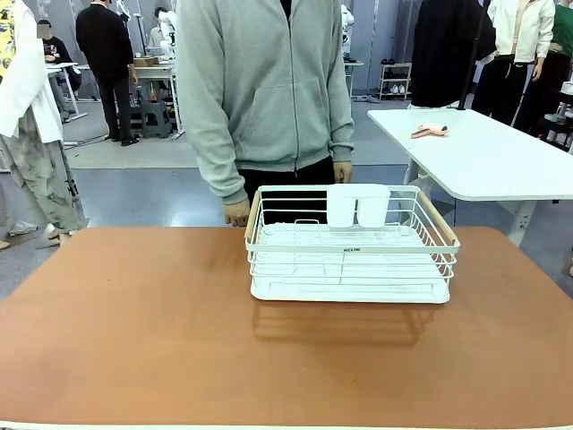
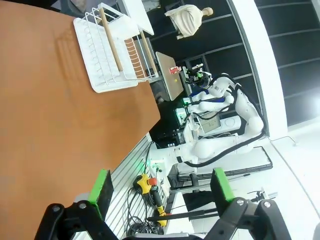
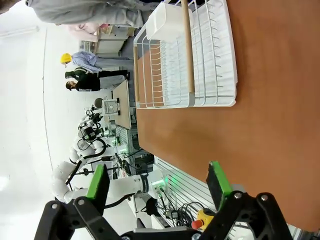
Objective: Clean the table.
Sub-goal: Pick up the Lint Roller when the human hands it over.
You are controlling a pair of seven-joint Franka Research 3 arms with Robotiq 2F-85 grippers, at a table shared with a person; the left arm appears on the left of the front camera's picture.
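The reddish-brown table (image 1: 134,340) spreads across the front view with a thin pale front edge. A white wire rack (image 1: 351,246) with wooden side handles and two white cups on its far rail stands right of the middle. A person in a grey hoodie stands at the far side, one hand (image 1: 236,212) resting by the rack's left corner. My left gripper (image 2: 162,187) is open beyond the table's (image 2: 60,125) edge, nothing between its green pads. My right gripper (image 3: 157,182) is open too, off the table (image 3: 260,130), with the rack (image 3: 185,55) farther ahead.
A smaller glossy white table (image 1: 483,152) stands at the back right with a small pink object (image 1: 430,131) on it. Cables and a yellow emergency-stop box (image 2: 142,184) sit below the table's edge. Other people stand in the background.
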